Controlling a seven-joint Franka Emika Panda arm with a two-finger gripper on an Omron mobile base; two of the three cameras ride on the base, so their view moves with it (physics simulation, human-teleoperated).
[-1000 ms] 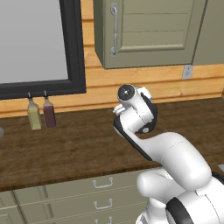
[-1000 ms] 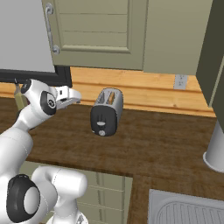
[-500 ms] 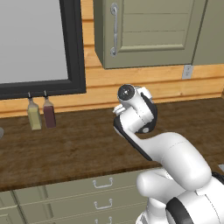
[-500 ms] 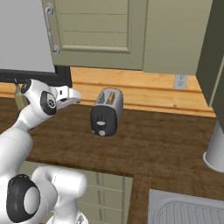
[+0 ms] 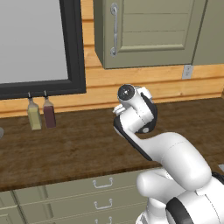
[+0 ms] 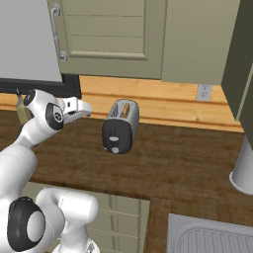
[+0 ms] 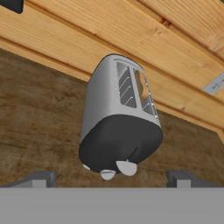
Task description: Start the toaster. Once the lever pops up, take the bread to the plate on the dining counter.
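The silver-grey toaster (image 6: 120, 127) (image 7: 120, 113) stands on the dark wood worktop by the wooden wall, its black end panel (image 7: 120, 141) facing me. A tan slice of bread (image 6: 125, 109) (image 7: 141, 85) sits down in one slot. The lever (image 6: 115, 139) is a small white tab on that panel, above the white button (image 6: 114, 149). My gripper (image 6: 85, 107) (image 7: 111, 179) hovers left of the toaster, a short gap away, pointing at the end panel. It is open with nothing between its fingertips (image 7: 41, 178). The plate and the dining counter are out of view.
Two bottles (image 5: 34, 114) (image 5: 49, 113) stand at the wall under the black-framed window (image 5: 74, 48). Upper cabinets (image 6: 113, 34) hang above the toaster. A wall outlet (image 6: 203, 92), a grey cylinder (image 6: 244, 168) and a sink (image 6: 212, 237) lie to the right. Drawers (image 5: 103, 183) run below the worktop.
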